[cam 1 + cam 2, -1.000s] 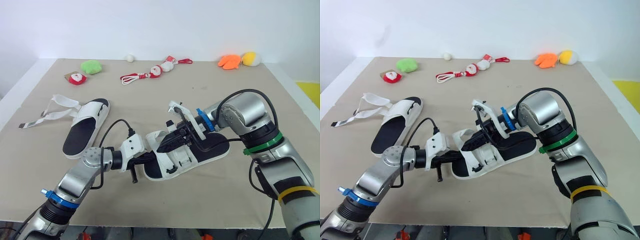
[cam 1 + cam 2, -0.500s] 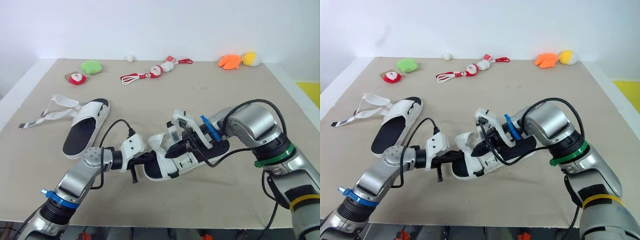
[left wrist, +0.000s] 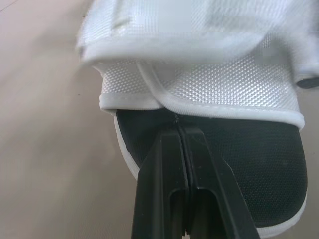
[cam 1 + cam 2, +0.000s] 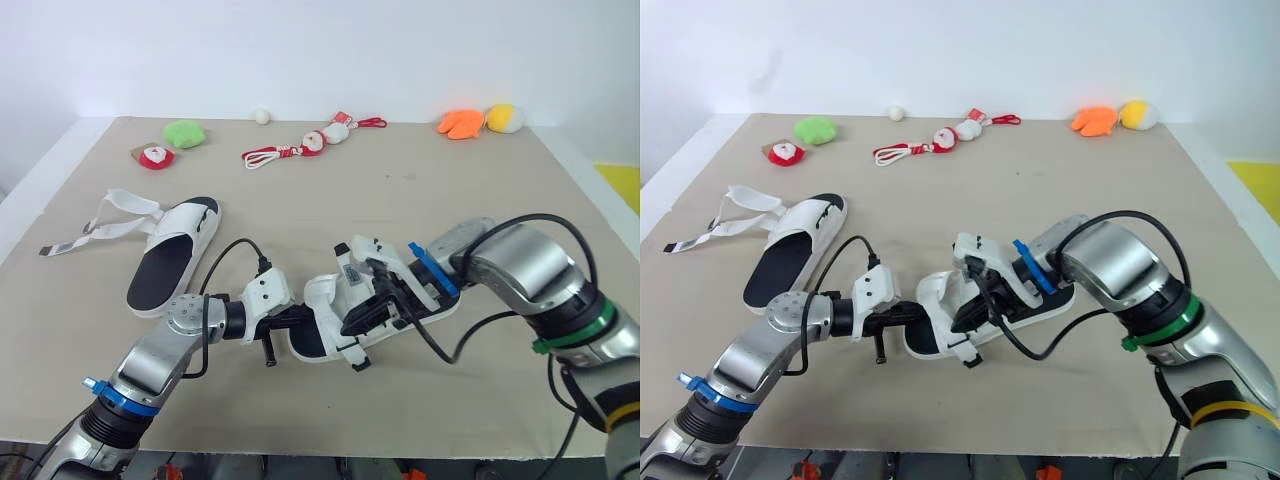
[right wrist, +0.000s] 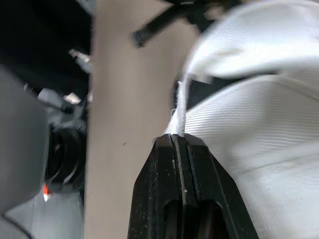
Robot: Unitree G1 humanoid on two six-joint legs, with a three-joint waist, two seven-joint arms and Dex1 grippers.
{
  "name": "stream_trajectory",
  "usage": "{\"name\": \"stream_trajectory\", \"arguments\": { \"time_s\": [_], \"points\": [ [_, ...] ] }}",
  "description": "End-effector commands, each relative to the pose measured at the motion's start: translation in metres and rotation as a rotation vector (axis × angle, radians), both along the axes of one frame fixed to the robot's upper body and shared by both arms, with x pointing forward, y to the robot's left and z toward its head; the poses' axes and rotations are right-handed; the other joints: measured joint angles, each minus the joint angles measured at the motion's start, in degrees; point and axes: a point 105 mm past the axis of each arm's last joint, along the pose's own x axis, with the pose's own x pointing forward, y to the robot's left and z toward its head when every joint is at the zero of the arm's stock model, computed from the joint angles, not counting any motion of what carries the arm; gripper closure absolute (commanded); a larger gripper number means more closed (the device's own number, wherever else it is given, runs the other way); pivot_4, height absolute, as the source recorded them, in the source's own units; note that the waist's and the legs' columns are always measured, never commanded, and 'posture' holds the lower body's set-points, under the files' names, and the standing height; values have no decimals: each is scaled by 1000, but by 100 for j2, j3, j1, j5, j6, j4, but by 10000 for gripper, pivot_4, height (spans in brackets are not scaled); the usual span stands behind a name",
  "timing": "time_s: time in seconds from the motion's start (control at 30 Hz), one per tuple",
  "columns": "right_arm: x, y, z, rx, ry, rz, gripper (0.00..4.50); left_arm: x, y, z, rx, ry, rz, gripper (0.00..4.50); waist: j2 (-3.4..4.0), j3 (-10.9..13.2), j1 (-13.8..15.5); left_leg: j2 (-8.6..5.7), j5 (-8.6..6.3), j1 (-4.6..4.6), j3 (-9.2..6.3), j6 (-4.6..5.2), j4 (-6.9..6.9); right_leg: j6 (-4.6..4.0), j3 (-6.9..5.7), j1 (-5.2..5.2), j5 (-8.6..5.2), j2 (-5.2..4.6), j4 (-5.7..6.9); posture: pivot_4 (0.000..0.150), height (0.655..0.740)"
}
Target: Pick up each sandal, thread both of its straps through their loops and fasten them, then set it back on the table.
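A white sandal with a black insole (image 4: 322,300) lies in the middle of the table, toe toward my left arm. My left gripper (image 4: 302,313) is shut and rests on the toe end of its sole; the left wrist view shows the fingers (image 3: 169,149) touching the insole just in front of the white front strap (image 3: 209,84). My right gripper (image 4: 362,319) reaches over the sandal's near side and is shut on a white strap, whose edge (image 5: 180,107) runs into the closed fingertips. The second sandal (image 4: 172,260) lies flat at the left with its straps (image 4: 105,222) loose and spread out.
Small toys line the far edge: a green plush (image 4: 183,133), a red Santa (image 4: 153,157), Santa figures on a red cord (image 4: 300,148), a white ball (image 4: 262,116), an orange plush (image 4: 459,123) and a yellow one (image 4: 502,118). The table's front edge (image 4: 330,440) is close below the grippers.
My right gripper has moved down and toward the front with the strap, drawing it over the sandal. The sandal has stayed where it was. The left gripper has stayed in place.
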Motion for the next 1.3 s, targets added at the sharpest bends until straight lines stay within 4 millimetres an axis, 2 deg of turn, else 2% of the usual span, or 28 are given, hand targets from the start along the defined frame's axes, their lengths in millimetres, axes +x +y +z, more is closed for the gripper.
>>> {"name": "stream_trajectory", "arguments": {
  "time_s": [0.03,0.1,0.17,0.27,0.37,0.47,0.6,0.7,0.8,0.93,1.13,1.2,1.3],
  "points": [
    [-2,-3,10,19,-33,27,41593,-7,6,-34,84,118,18,45000,1,0,-3,-3,0,0,1,0,0,0,0,-1,0,-4,0,1500,7400],
    [3,-6,13,31,-45,1,34897,-7,6,-34,84,118,14,45000,0,0,-3,-3,0,1,1,0,2,0,-1,-1,1,-4,0,1500,7400],
    [8,-12,19,45,-57,-36,24945,-6,5,-34,86,118,9,45000,1,0,-2,-3,0,1,1,0,3,-1,-3,0,1,-4,0,1500,7400],
    [10,-25,25,72,-176,-10,10347,-6,6,-35,88,119,6,45000,-1,0,11,-4,1,1,-3,1,5,-2,-8,4,2,-5,0,1500,7400],
    [5,-37,30,116,-277,44,556,-6,7,-35,91,121,4,45000,0,0,-3,-5,0,3,-1,0,7,0,-8,12,0,-7,-6,1500,7400],
    [-1,-46,31,122,-187,-24,556,-7,7,-36,93,124,-2,45000,7,-2,-7,-4,0,6,2,0,6,1,-8,11,1,-9,-5,1500,7400],
    [-4,-49,32,220,-297,16,556,-8,7,-37,95,126,-5,45000,2,-3,-4,-1,0,12,-1,0,7,0,-12,19,2,-6,-4,1500,7400],
    [-29,-63,16,133,-113,3,556,-8,8,-37,97,128,-7,45000,10,-2,-5,-6,-1,9,-1,0,5,3,-11,22,-4,-11,-6,1500,7400],
    [-34,-70,-2,65,-71,-29,556,-9,8,-38,98,131,-11,45000,10,-5,-6,-7,-2,11,-1,2,3,3,-11,23,-7,-12,-6,1500,7400],
    [-23,-63,-26,62,-60,-149,556,-9,7,-37,98,132,-15,45000,9,-7,-8,-5,-2,25,-1,2,8,8,-11,33,-3,-11,-6,1500,7400],
    [-15,-47,-46,57,-50,-271,556,-11,8,-37,101,135,-16,45000,6,-9,-8,-5,-2,25,-1,1,11,8,-11,37,-3,-10,-6,1500,7400],
    [-15,-43,-50,55,-50,-284,556,-11,9,-37,102,136,-15,45000,6,-9,-8,-4,-2,26,-2,1,9,7,-11,36,-4,-9,-6,1500,7400],
    [-19,-31,-44,126,-8,-305,556,-11,9,-37,104,137,-14,45000,-6,-23,-21,0,-2,31,-2,1,10,9,-11,39,-2,-5,-6,1500,7400]
  ]
}}
